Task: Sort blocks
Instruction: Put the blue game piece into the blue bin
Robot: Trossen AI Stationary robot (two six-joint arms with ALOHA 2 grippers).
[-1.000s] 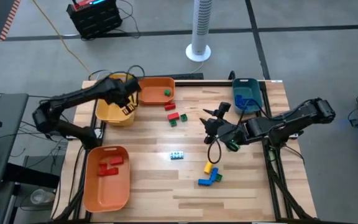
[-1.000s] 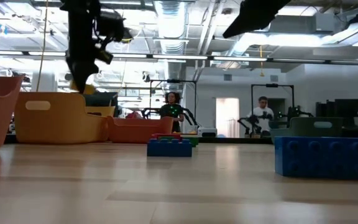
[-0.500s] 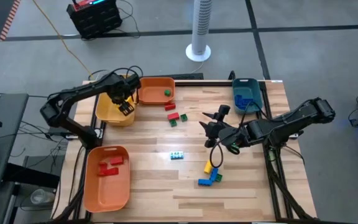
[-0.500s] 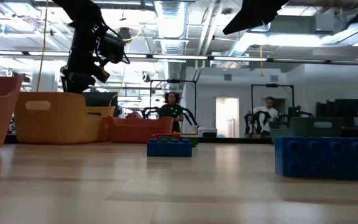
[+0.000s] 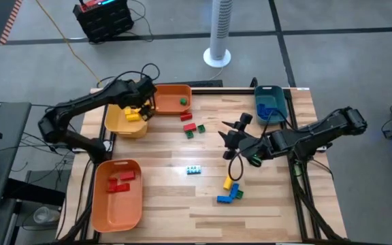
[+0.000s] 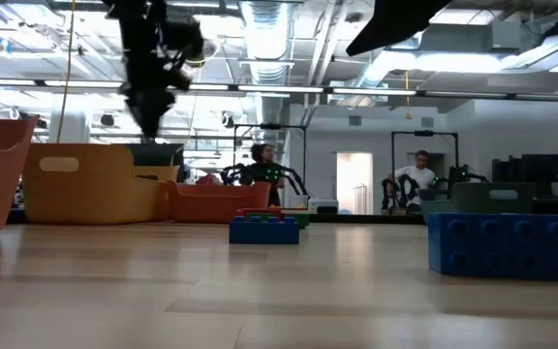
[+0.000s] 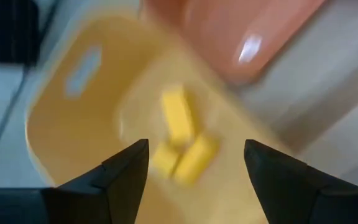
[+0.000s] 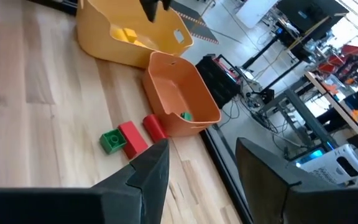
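My left gripper (image 5: 143, 106) hangs open above the yellow bin (image 5: 118, 122) at the far left. Its wrist view shows yellow blocks (image 7: 180, 116) on the bin's floor between its open fingers (image 7: 196, 147). My right gripper (image 5: 231, 133) hovers open over the table's middle right and holds nothing. Loose blocks lie on the wood: red and green ones (image 5: 192, 126) near the orange bin (image 5: 171, 90), a pale green one (image 5: 193, 169), and yellow and blue ones (image 5: 229, 190) nearer the front.
A second orange bin (image 5: 99, 204) at the near left holds red blocks (image 5: 121, 180). A teal bin (image 5: 269, 95) at the far right holds blue blocks. One green block (image 5: 182, 101) lies in the far orange bin. People stand in the room beyond the table.
My left gripper has opened over the yellow bin and let go of a yellow block, which now lies in the bin. The gripper has then risen a little and drifted toward the orange bin.
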